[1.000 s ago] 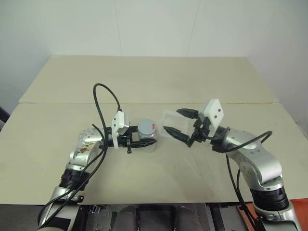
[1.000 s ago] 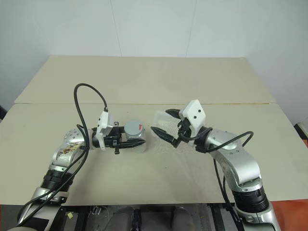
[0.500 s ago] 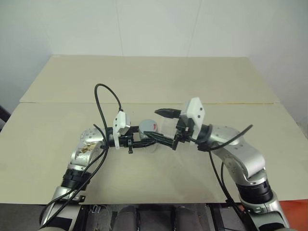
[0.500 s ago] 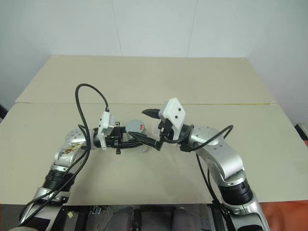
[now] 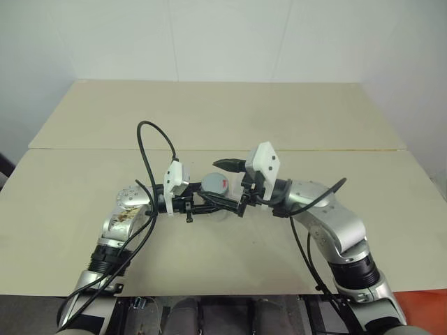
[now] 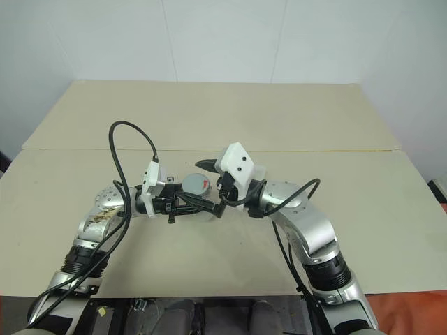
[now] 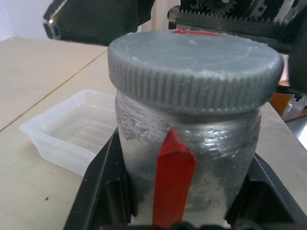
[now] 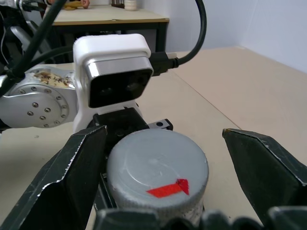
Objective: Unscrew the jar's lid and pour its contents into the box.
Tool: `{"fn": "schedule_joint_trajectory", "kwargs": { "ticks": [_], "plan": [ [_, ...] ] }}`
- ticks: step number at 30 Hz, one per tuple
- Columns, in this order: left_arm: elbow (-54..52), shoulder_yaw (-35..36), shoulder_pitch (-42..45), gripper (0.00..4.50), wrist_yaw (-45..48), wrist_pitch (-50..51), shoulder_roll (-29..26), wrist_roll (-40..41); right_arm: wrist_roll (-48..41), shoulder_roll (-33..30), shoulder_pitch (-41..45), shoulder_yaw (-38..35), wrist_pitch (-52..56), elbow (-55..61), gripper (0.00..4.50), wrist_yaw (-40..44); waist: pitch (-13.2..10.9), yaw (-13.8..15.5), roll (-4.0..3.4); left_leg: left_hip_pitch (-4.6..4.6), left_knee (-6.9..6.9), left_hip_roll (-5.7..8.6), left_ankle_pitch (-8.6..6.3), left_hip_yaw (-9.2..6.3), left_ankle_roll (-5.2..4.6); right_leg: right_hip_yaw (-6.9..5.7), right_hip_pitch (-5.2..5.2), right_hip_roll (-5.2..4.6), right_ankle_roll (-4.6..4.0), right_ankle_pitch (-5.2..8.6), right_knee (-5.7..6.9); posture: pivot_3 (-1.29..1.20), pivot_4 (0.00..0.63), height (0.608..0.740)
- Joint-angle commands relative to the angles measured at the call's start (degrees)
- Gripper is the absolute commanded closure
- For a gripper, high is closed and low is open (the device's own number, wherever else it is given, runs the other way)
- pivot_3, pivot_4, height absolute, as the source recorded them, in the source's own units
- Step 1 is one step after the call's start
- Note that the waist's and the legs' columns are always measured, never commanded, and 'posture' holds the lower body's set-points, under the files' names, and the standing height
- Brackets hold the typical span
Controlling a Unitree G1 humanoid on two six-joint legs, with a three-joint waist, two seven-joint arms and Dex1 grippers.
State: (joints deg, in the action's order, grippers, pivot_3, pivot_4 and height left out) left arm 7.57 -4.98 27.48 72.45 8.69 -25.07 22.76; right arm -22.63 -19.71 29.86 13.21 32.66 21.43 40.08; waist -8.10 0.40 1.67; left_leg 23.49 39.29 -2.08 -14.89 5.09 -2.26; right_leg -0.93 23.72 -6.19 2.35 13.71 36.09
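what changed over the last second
The right gripper swung in toward the robot's left from over the box; its open fingers now straddle the lid, not yet closed. The left gripper stayed shut on the jar, lid still on.

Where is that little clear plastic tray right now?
The shallow clear plastic tray sits on the beige table, just beyond the grey-lidded silvery jar, largely hidden behind the right gripper in the head views.
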Motion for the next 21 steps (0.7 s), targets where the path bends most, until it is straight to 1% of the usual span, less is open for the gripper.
{"fn": "schedule_joint_trajectory", "kwargs": {
  "ticks": [1, 21],
  "plan": [
    [-2.43, 0.49, 0.77, 2.57, -0.14, 0.03, -0.29, 1.07, 0.41, -0.37, 0.56, -1.24, -1.17, 1.14, 0.02, -0.4, 0.0, 0.0, 0.0, 0.0, 0.0, 0.0, 0.0, 0.0, 0.0, 0.0, 0.0, 0.0, 0.0, 0.0, 0.0, 0.0, 0.15, 0.74],
    [-1.86, 0.49, 0.83, 2.57, 0.16, -0.22, -0.66, 1.12, -3.97, -6.93, -5.59, -8.1, -0.48, 5.77, 0.02, 0.08, 0.0, 0.09, 0.0, -0.01, 0.0, 0.0, 0.0, -0.01, 0.0, 0.01, 0.0, 0.0, 0.0, 0.0, -0.04, 0.0, 0.15, 0.74]
  ]
}}
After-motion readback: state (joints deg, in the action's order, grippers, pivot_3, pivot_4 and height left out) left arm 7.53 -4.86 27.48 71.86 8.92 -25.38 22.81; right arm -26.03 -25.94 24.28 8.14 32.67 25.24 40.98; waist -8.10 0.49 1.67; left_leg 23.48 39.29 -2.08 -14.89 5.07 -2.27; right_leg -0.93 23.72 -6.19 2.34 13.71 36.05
